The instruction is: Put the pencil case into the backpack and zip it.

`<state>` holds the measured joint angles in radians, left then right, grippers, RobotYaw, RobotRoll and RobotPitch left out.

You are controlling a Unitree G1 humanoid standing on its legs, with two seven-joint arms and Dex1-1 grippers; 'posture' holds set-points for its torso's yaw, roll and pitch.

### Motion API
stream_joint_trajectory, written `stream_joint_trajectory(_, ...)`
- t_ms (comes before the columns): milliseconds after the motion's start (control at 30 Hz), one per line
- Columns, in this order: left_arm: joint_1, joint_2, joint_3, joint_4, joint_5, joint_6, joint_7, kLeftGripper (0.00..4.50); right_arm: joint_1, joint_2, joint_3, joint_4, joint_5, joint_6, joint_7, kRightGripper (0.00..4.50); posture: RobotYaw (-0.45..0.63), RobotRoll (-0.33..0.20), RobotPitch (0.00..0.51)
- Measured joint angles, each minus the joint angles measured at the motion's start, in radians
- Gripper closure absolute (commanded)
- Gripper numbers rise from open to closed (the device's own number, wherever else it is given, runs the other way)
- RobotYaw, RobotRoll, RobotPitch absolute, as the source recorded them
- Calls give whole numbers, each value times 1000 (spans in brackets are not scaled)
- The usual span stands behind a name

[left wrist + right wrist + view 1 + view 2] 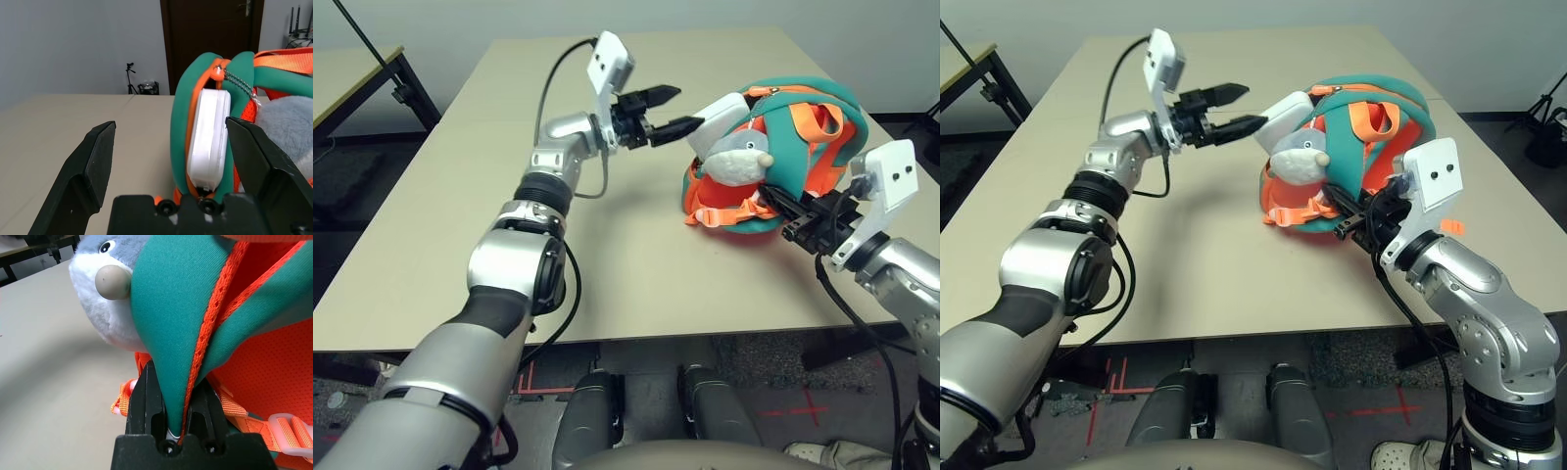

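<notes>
At right of centre, the backpack (pixel 803 137) lies on the table (pixel 460 196), the pencil case (pixel 722 116) half inside its opening. Left gripper (pixel 671 110) fingers apart beside the case; right gripper (pixel 173 401) clamps the backpack's teal edge.

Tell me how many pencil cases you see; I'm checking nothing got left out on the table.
1. The white pencil case sticks partway out of the backpack opening, just ahead of the open left gripper. Any already inside the backpack would be hidden.
</notes>
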<state>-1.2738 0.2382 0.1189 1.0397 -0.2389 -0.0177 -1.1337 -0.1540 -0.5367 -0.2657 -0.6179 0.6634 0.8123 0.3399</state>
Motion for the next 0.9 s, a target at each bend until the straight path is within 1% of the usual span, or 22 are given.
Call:
stream_joint_trajectory(100, -4, 16, 28, -22, -19, 13, 10, 623, -7, 0, 8, 8, -5, -5, 2, 4348, -114, 0, 64)
stream_joint_trajectory(233, -3, 5, 39, -65, -47, 39, 12, 2187, -15, 0, 15, 17, -8, -7, 4, 4348, -114, 0, 64)
stream_joint_trajectory(400, 40, -41, 20, -119, -55, 78, 1, 4203, -16, -1, 16, 22, -9, -9, 9, 4348, -125, 0, 63)
stream_joint_trajectory(433, 48, -48, 14, -119, -55, 82, -1, 4491, -16, -2, 16, 22, -9, -9, 11, 4348, -132, 0, 63)
stream_joint_trajectory(600, 74, -67, -30, -121, -36, 76, -14, 4500, -16, -3, 16, 22, -10, -9, 11, 4348, -141, 0, 63)
stream_joint_trajectory(900, 87, -78, -71, -117, -16, 42, -24, 4500, -11, -2, 16, 21, -10, -10, 10, 4348, -142, 0, 60)
